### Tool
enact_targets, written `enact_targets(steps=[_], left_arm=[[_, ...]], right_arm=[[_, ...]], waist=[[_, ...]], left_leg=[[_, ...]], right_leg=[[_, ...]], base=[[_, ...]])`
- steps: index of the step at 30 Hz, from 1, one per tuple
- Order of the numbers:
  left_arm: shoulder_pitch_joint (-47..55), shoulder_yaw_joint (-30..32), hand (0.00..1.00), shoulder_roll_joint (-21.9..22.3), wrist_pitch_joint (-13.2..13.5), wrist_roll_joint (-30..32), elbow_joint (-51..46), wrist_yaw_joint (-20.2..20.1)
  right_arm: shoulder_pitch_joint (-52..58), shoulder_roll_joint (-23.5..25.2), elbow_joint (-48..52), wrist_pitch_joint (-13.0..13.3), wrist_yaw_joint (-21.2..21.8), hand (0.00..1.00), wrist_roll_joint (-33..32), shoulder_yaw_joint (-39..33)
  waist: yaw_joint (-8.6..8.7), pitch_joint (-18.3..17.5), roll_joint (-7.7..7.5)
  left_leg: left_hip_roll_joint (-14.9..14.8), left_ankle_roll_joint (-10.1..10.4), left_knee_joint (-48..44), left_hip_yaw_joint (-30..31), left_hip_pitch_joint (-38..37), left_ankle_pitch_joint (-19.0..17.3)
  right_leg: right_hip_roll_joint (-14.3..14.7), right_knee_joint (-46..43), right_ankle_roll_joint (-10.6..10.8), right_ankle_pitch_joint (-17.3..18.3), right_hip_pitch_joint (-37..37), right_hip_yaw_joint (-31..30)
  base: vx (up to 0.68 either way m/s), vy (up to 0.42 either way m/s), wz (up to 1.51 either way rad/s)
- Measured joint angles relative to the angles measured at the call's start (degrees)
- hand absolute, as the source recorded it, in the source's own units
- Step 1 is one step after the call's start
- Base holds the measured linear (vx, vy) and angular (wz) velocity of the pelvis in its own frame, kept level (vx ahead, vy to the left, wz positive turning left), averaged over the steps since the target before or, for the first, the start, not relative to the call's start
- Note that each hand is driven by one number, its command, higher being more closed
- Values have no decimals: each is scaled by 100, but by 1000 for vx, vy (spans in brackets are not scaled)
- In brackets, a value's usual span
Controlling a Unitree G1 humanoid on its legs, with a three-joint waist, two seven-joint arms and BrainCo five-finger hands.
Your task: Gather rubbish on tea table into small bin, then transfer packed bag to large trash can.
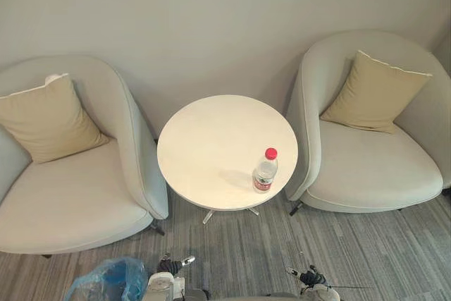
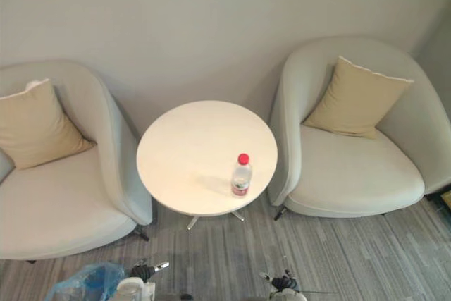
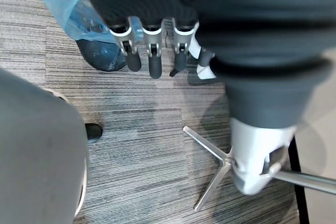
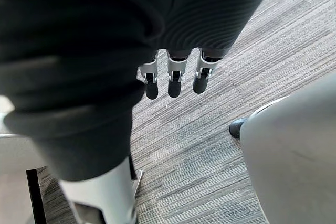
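- We are looking at a clear plastic water bottle (image 1: 265, 171) with a red cap and a red label band. It is standing upright on the round white tea table (image 1: 204, 139), in the centre of the frame.
- The bottle is sitting close to the table's lower right rim, and bare white top is spreading out above and to the left of it.
- A small bin (image 1: 106, 281) lined with a blue plastic bag is standing on the grey striped carpet (image 1: 239, 252) in the lower left corner, well apart from the bottle.
- Our left hand (image 3: 154, 59) is hanging just beside the bin with its fingers straight and loose, holding nothing.
- Our right hand (image 4: 174, 80) is hanging over the carpet at the lower right, with its fingers likewise straight and empty.
- The left armchair (image 1: 70, 202) and the right armchair (image 1: 373, 167), each with a tan cushion, are crowding the table's side rims. The right one is almost touching the rim.
- A strip of carpet is lying open between the table's metal star base (image 3: 210, 161) and the bottom edge of the frame.
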State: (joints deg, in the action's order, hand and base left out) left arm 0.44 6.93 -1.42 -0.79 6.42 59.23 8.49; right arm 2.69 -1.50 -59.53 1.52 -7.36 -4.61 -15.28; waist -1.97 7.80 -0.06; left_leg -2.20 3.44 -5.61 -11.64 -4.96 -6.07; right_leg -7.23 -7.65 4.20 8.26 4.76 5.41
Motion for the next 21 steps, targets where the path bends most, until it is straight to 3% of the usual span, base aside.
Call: enact_targets(steps=[4,8,13,21], left_arm=[[-1,-323,0,-128,2,33,94,0],[35,-417,0,-169,8,35,124,7],[39,-640,0,-294,35,87,120,-1],[81,-798,0,-382,111,280,97,-112]], right_arm=[[-6,-145,167,19,-37,0,10,335],[183,-374,1414,86,-64,0,192,549],[317,-619,2865,254,-66,0,498,653],[328,-847,4061,437,-20,0,1040,960]], waist=[[11,-32,23],[14,-103,39],[51,-149,-53],[59,-157,-63]], left_leg=[[-5,-11,158,122,21,65],[0,-14,164,139,116,66],[34,-55,163,316,234,92],[100,-113,197,614,298,133]], right_leg=[[60,38,-16,-27,-90,-42],[99,306,-21,-228,-129,-169],[103,539,-6,-422,-179,-258],[80,704,27,-534,-169,-205]], base=[[-4,-8,-3],[-4,14,-16],[-26,19,-9],[-46,3,4]])
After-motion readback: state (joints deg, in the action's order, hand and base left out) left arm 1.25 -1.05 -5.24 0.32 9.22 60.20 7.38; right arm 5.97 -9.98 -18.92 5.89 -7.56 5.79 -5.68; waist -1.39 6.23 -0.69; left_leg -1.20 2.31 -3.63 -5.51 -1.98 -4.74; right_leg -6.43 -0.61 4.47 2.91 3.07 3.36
